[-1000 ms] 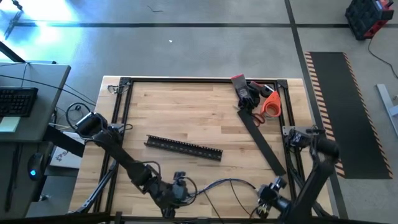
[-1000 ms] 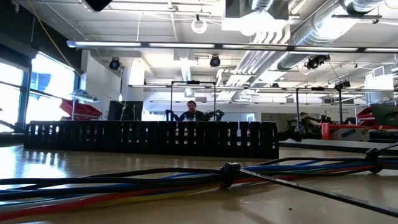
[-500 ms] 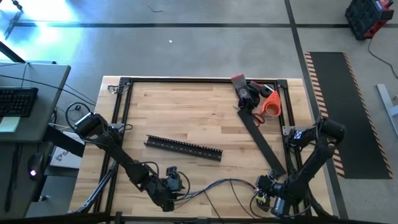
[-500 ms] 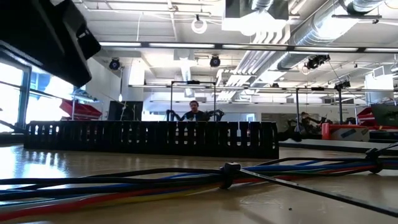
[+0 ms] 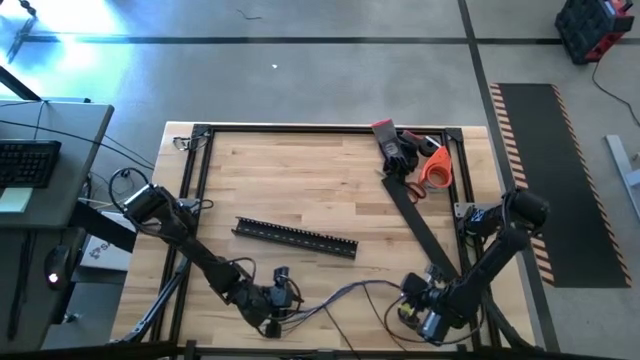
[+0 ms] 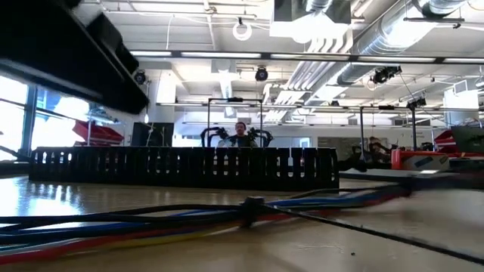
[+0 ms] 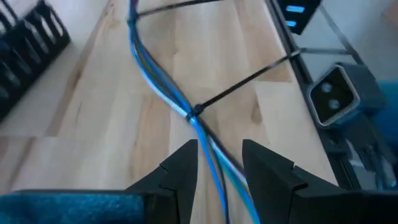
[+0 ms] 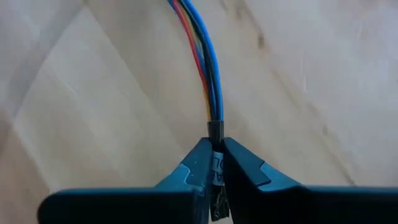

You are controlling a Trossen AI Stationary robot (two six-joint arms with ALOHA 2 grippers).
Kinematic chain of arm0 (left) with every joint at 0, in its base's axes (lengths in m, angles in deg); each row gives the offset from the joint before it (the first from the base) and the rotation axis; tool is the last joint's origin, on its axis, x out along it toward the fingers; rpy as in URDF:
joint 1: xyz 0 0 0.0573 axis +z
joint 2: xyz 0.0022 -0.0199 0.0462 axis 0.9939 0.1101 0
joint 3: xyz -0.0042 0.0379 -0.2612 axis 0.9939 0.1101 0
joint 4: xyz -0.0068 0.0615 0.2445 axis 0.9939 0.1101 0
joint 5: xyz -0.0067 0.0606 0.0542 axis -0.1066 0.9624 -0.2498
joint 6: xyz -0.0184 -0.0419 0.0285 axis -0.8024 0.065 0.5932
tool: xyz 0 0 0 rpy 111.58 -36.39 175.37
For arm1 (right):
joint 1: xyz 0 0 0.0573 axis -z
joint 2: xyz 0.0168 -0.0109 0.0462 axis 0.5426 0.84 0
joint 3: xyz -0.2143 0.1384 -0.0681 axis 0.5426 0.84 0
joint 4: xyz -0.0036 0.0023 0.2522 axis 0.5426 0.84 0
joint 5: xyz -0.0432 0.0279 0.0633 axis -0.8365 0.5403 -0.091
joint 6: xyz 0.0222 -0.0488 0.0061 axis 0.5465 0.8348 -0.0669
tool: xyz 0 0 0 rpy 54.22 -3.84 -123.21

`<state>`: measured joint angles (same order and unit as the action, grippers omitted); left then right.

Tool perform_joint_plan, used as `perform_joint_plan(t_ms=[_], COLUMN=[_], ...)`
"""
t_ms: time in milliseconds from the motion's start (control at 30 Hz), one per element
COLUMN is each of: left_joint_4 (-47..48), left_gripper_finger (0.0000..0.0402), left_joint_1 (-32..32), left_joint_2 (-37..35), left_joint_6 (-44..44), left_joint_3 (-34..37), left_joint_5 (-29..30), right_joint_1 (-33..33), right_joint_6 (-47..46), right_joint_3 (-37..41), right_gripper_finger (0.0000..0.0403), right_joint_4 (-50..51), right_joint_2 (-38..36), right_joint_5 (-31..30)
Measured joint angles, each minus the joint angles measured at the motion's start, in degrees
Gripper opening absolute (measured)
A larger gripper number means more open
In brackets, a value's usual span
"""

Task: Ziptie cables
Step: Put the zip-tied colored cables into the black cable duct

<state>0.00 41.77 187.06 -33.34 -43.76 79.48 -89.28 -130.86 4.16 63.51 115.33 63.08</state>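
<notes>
From above, the cables are lying along the counter's near edge; the left gripper is straddling them, jaws released, while the right gripper is clenching their end, best pulled taut.

Light wooden table bearing black perforated bar, bundled cables, scissors, long black strip.

Overhead looks straight down on the table; low sits level at tabletop. Both wrists hover close, sharing the cables with them.
</notes>
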Motion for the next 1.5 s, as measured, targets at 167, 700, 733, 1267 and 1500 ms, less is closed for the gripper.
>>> perform_joint_plan(t_ms=[167,700,733,1267,1500], left_joint_4=[-1.79,-16.67,-16.58,-12.42,-0.46], left_gripper_finger=[0.0141,0.0207,0.0207,0.0202,0.0144], left_joint_1=[1.45,2.03,2.27,4.95,2.77], left_joint_2=[2.66,11.23,11.65,17.67,14.07], left_joint_6=[-2.85,0.1,0.1,0.59,-0.01], left_joint_3=[-0.03,-0.31,-0.42,-7.56,-7.74], left_joint_5=[-4.02,-2.42,-1.84,2.83,6.05], right_joint_1=[1.5,2.54,2.67,2.42,1.23], right_joint_6=[1.18,17.46,18.71,32.81,27.77], right_joint_3=[-10.39,-31.74,-32.8,-43.14,-42.28], right_gripper_finger=[0.0005,0.0003,0.0003,0.0002,0.0002], right_joint_4=[11.47,18.57,18.53,17.45,19.46], right_joint_2=[-0.07,-0.2,-0.2,-0.26,-0.03], right_joint_5=[-3.12,-16.7,-17.46,-21.46,-18.73])
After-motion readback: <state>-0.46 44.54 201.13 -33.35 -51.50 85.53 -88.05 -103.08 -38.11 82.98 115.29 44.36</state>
